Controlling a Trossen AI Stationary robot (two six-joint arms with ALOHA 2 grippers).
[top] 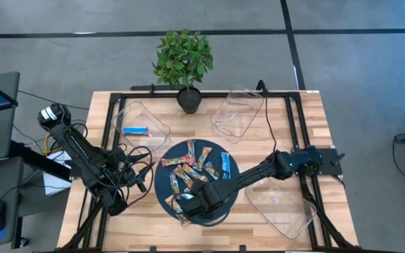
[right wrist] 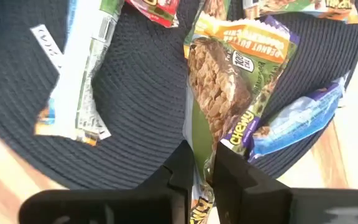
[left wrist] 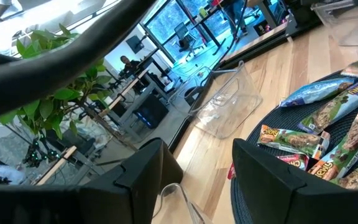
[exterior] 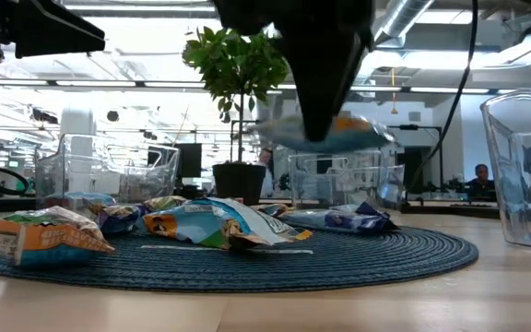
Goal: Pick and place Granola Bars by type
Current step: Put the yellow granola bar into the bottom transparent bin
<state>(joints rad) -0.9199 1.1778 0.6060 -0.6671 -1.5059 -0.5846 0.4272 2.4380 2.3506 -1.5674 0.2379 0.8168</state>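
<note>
Several granola bars [top: 188, 169] in orange, green and blue wrappers lie scattered on a round dark woven mat [top: 162, 193]. My right gripper [right wrist: 205, 171] hangs above the mat's near side, shut on one green-and-orange bar [exterior: 330, 136], which is lifted off the mat. One blue bar [top: 135, 131] lies in the clear tray [top: 153, 121] at the far left. My left gripper [left wrist: 197, 186] waits left of the mat, level and open, with nothing between its fingers. My right gripper pinches the green-and-orange bar near the middle of its wrapper [right wrist: 205, 146] between its two fingers. The fingers come from above, pointing steeply down. The bar is clear of the mat and lies roughly level below the fingers [exterior: 316, 111].
A second clear tray [top: 238, 112] stands at the far middle-right and a third [top: 283, 204] at the near right, beside the mat. A potted plant [top: 183, 60] stands at the far edge. Cables lie around the left arm's base [top: 129, 172].
</note>
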